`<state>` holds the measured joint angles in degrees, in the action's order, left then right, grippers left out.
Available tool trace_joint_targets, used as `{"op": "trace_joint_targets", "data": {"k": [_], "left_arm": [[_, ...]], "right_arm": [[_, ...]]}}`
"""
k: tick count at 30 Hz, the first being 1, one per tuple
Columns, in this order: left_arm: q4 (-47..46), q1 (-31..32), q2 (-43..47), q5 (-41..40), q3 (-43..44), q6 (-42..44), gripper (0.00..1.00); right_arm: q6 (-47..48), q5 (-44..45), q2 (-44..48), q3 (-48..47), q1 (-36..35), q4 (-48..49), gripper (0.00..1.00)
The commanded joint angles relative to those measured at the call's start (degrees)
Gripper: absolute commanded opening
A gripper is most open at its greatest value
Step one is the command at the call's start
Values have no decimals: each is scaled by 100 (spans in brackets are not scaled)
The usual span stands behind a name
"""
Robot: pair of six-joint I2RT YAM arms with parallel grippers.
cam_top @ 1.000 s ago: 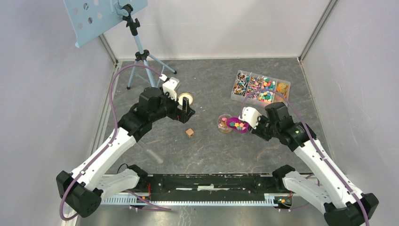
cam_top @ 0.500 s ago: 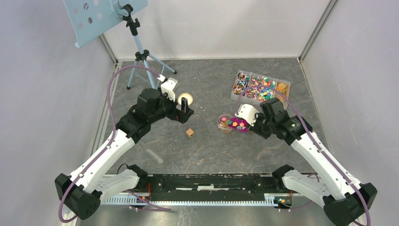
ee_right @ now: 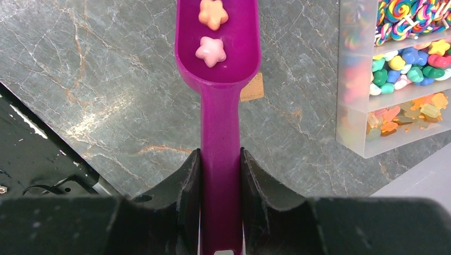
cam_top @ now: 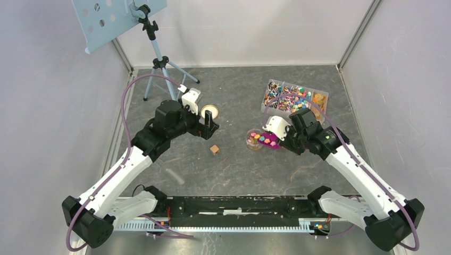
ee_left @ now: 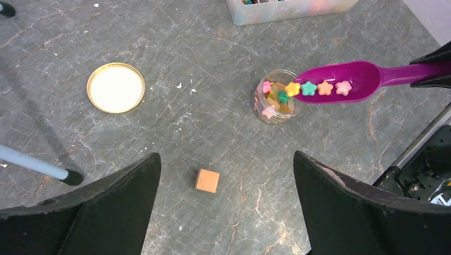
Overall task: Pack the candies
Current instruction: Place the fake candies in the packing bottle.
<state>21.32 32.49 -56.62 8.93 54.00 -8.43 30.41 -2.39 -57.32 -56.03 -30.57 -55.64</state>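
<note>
Pinching the purple scoop (ee_right: 220, 106) by its handle, the right gripper (ee_right: 219, 159) is held right of the clear jar (ee_left: 257, 103). Star candies (ee_left: 308, 88) are lined along the scoop, its tip over the jar. The left gripper (ee_left: 226, 159) is spread wide above the wooden cube (ee_left: 207, 180).

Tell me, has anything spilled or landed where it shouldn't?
No candies look spilled: they sit in the purple scoop and the jar. The odd bits are not sweets: a wooden cube loose near the jar, and a second cube half hidden under the scoop.
</note>
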Motion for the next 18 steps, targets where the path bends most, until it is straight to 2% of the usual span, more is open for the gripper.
{"op": "trace_joint_targets", "data": {"k": [1,12,18], "left_arm": [[-149,-21,128,-138,-3,271,100],[-139,-23,150,-181,-3,298,100],[-7,-22,100,104,70,361,100]], "right_arm": [[-125,168,-65,-337,-70,-76,0],[-195,351,-228,-593,-213,-258,0],[-211,393,-280,-625,-263,-327,0]]}}
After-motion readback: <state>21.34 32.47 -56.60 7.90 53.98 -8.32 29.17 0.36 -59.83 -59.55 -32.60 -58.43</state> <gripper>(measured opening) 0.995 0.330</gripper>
